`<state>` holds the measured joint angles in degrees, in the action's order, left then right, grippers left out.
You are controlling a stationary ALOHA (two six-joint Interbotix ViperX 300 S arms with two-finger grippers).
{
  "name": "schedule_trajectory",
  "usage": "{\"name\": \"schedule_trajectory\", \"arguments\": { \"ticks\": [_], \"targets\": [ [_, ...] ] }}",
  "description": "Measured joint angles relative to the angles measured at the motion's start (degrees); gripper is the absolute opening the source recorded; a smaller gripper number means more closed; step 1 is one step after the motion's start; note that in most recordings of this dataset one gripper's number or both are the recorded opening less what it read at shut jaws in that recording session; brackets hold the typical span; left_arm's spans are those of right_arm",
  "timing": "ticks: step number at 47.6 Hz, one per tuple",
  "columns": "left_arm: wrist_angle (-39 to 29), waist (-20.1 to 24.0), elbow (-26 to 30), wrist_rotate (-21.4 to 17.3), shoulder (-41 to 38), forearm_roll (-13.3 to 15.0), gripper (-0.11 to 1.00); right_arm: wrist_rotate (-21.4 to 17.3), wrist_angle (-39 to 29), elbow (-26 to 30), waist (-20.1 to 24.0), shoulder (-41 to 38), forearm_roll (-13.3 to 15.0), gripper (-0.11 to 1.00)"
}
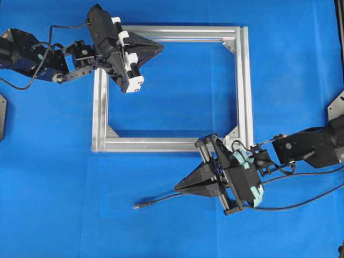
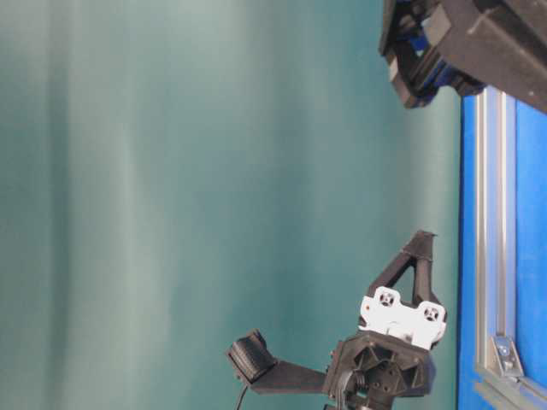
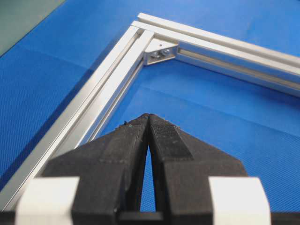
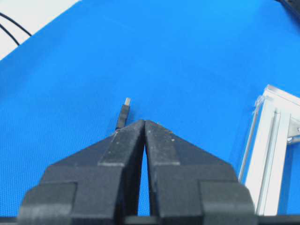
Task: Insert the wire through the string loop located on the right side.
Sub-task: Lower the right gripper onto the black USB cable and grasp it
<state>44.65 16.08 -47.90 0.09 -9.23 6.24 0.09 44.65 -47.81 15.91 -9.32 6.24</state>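
A blue textured cloth [image 1: 177, 231] covers the table. Behind it hangs a plain teal backdrop [image 2: 188, 171]. Lighting is even and diffuse, producing soft shadows only.

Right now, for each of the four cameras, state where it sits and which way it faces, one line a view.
Overhead: above the table, looking straight down on the aluminium frame, the wire, the left hand and right hand.
Table-level: low at the table edge, picture turned sideways, facing a green backdrop; the left hand shows.
Left wrist: behind the shut left hand, facing a frame corner.
Right wrist: behind the shut right hand, facing the wire's plug.
All four views share the frame.
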Motion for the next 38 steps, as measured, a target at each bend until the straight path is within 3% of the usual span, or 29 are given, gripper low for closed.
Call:
{"name": "schedule_trajectory", "arguments": {
  "ticks": [6,24,30,34,38],
  "targets": [
    [0.0,-0.4,0.0,-0.5,0.5,-0.8,0.00,-0.1,-1.1,0.0,0.4,1.0,0.0,-0.06],
    [-0.1,-0.5,0.0,-0.5,0.6,-1.0,0.00,-3.1,-4.4,0.9,0.7,1.9,0.0,-0.04],
    [-0.1,-0.5,0.0,-0.5,0.6,-1.0,0.00,-3.7,-4.6,0.9,1.2,1.8,0.0,0.13],
    [-0.1,-0.5,0.0,-0.5,0.6,-1.0,0.00,-4.7,-4.6,1.0,1.6,1.8,0.0,0.33],
    [-0.1,-0.5,0.0,-0.5,0.6,-1.0,0.00,-6.3,-4.7,1.4,1.7,1.9,0.0,0.61]
  ]
}}
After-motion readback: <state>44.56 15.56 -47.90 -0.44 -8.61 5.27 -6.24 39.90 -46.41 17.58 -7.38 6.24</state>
